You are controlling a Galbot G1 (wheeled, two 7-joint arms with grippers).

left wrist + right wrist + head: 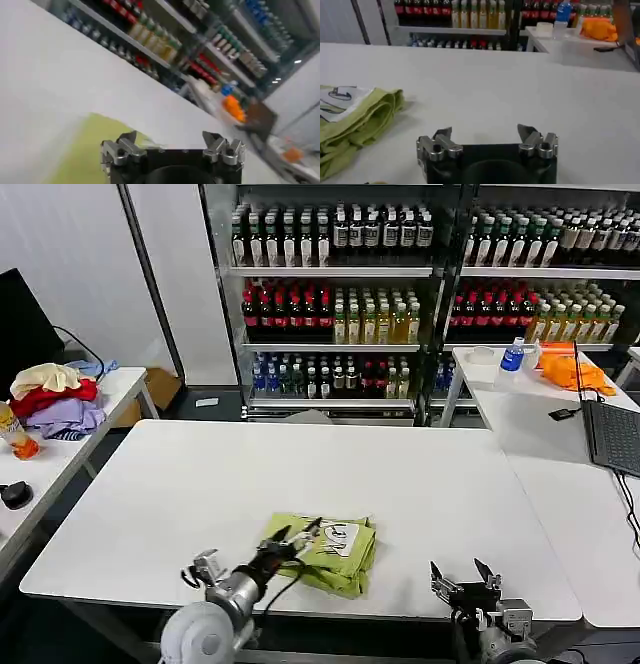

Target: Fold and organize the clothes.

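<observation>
Left tool [301, 533] hangs spread over the folded lime T-shirt [335, 553], gripping nothing; right tool [464, 577], also spread, idles above the counter [180, 484].

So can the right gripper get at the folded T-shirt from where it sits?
Probably yes: the right gripper hangs open over bare table beside the folded T-shirt. The left gripper already crowds the shirt's near-left edge.

The T-shirt [325, 552] was soft, matt lime cloth, folded in thick rumpled layers, its white printed patch [340, 534] looking smoother. The table [180, 484] under it was a smooth white top with a faint sheen. The left gripper [297, 533] and right gripper [462, 576] showed dull grey metal fingers on black housings.
</observation>
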